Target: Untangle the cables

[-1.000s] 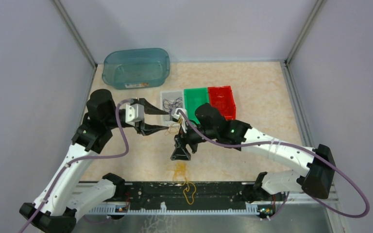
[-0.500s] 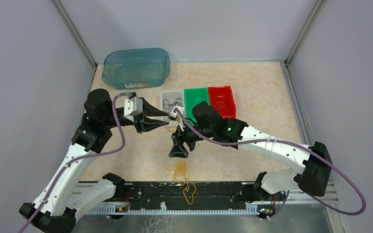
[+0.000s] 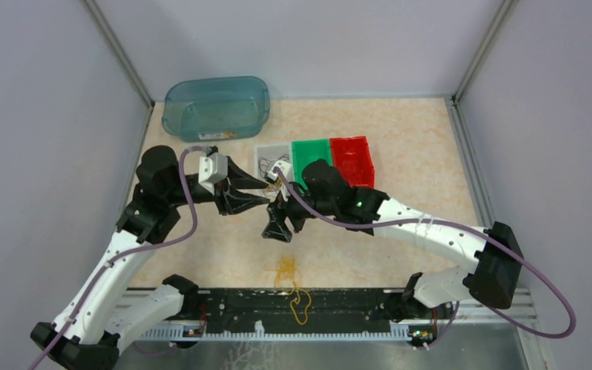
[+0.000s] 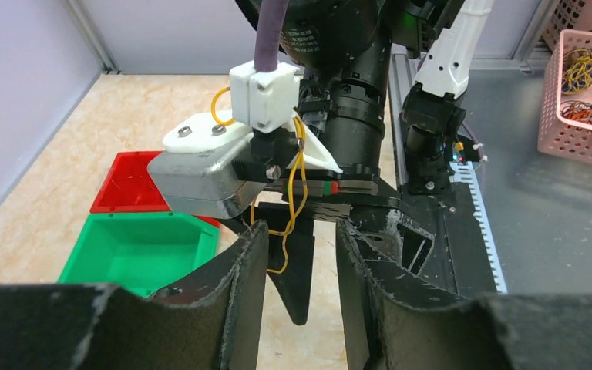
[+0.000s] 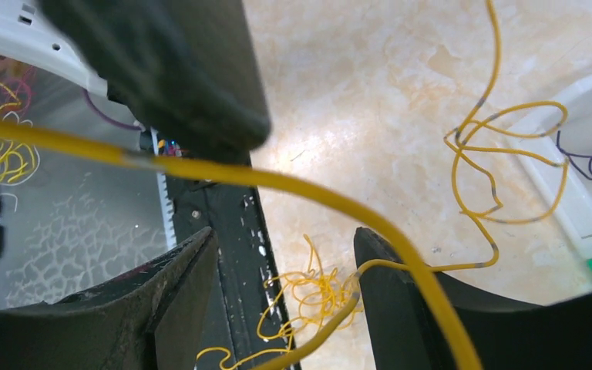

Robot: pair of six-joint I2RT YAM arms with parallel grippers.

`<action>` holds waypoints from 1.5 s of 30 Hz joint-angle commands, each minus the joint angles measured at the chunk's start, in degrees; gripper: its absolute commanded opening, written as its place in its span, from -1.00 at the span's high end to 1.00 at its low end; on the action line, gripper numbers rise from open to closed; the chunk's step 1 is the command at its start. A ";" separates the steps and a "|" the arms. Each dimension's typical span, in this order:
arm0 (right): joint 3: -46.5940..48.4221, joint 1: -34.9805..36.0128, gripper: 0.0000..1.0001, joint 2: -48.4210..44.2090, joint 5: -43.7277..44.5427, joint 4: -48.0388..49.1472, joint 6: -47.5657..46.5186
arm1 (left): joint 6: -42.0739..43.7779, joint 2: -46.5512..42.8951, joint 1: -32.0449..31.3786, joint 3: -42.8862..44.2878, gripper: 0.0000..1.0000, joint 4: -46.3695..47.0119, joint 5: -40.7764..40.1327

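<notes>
- Near the far left corner of the counter (image 3: pixel 416 146) you have a teal tub (image 3: pixel 216 108). A pale label strip runs along its near wall, but the print is too small to read.
- From above, your left claw (image 3: pixel 264 190) reaches rightward and your right claw (image 3: pixel 277 235) reaches leftward and toward the front, tilted only partly down. The two are close together, just in front of a row of three bins: a grey bin (image 3: pixel 258 148), a green bin (image 3: pixel 312 158) and a red bin (image 3: pixel 352 158).
- The dark purple cables (image 3: pixel 272 163) lie as a loose clump inside the grey bin.
- A yellow clump (image 3: pixel 285 270) lies on the counter near the black rail (image 3: pixel 354 308), with another yellow loop lying on the rail itself.
- Left claw: only its wrist view shows the gap clearly. The fingers stand narrowly parted with nothing pinched between them.
- That same view shows a yellow cable (image 4: pixel 299 185) draped over the white camera block on your right arm. It hangs down just beside one left finger.
- Right claw: its wrist view shows the fingers spread wide. A yellow strand sweeps close across the lens and over the gap, and it does not look gripped.
- Only the left wrist view shows a pink basket (image 4: pixel 563 135) off the counter, holding yellow, orange and dark cables.
</notes>
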 commanded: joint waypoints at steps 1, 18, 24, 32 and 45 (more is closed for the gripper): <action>3.13 -0.32 -0.31 0.29 4.04 6.76 1.19 | -3.84 -0.70 -0.41 -0.76 0.14 1.39 2.17; 0.25 -0.30 -0.30 0.38 1.41 7.98 1.77 | -2.61 -2.49 -0.40 -1.29 0.11 6.53 -3.77; 0.58 -0.31 -0.31 0.75 0.43 8.69 2.20 | -4.09 -1.78 -0.40 -1.32 0.19 6.52 -1.43; 0.36 -0.31 -0.31 0.60 0.58 8.29 2.14 | 0.79 -2.69 -0.45 -1.39 0.16 2.67 -8.35; 0.48 -0.25 -0.31 1.09 -0.84 8.31 2.40 | -0.08 -3.51 -0.44 -1.62 -0.28 4.30 -10.12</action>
